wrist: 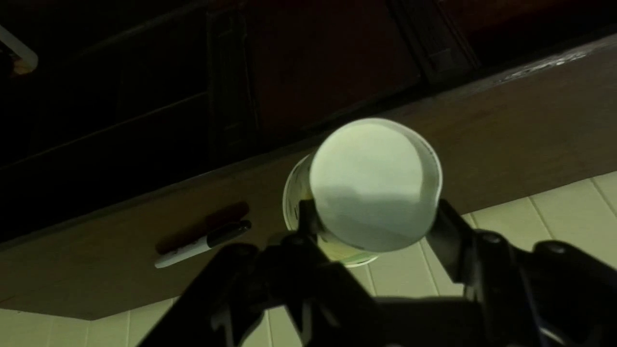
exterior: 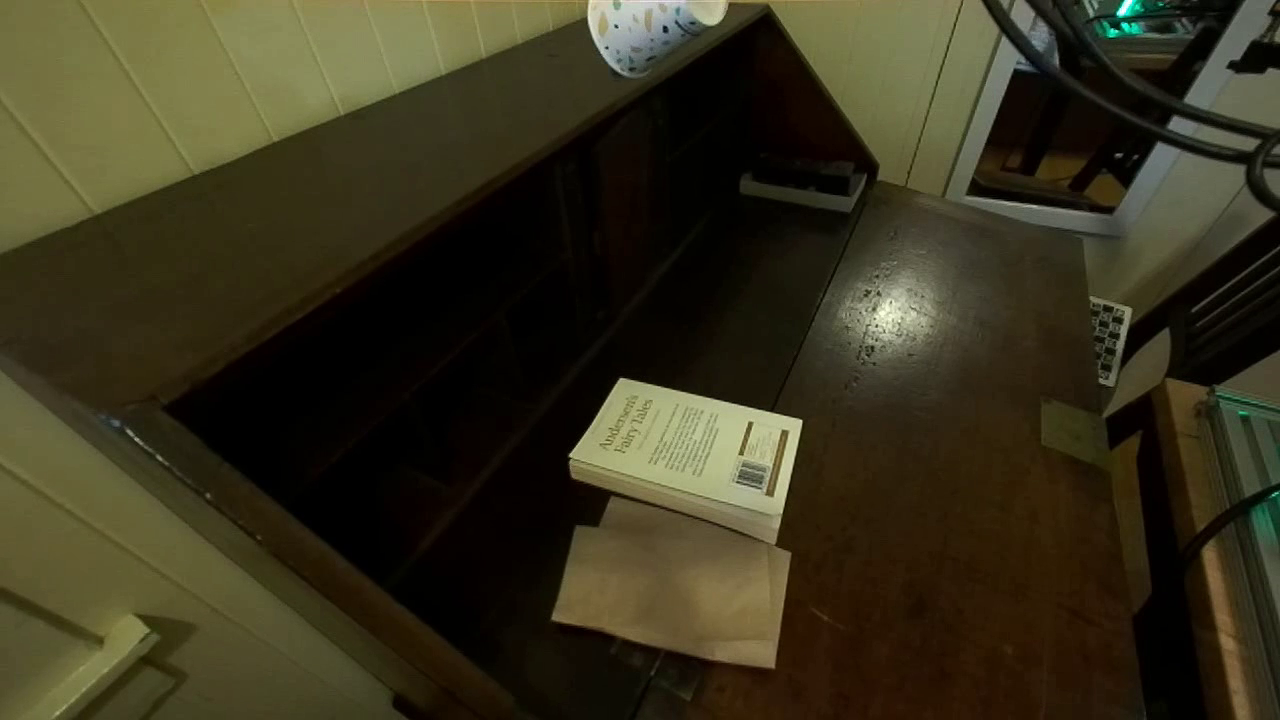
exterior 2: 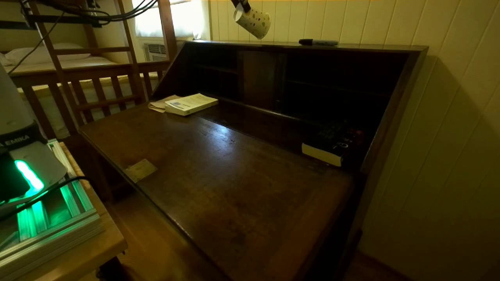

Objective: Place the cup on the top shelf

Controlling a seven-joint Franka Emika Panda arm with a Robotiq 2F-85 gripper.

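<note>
The white cup (exterior: 645, 38) with speckled print is tilted, with its narrow end up and wider rim lower. In an exterior view the cup (exterior 2: 256, 24) hangs a little above the line of the top shelf (exterior 2: 375, 47). My gripper (wrist: 376, 217) is shut on the cup, a finger on each side. In the wrist view the cup's (wrist: 371, 183) pale base faces the camera. The brown top shelf (wrist: 520, 115) lies behind the cup there. The top shelf (exterior: 400, 180) also shows as a long board against the wall. Only the gripper's tip (exterior 2: 242, 5) shows at the upper edge.
A marker (exterior 2: 318, 42) lies on the top shelf, also in the wrist view (wrist: 202, 245). A pale paperback (exterior: 690, 450) and brown paper (exterior: 670, 595) lie on the desk. A black book (exterior 2: 332, 144) lies at its far end. The panelled wall (exterior 2: 375, 23) stands behind the shelf.
</note>
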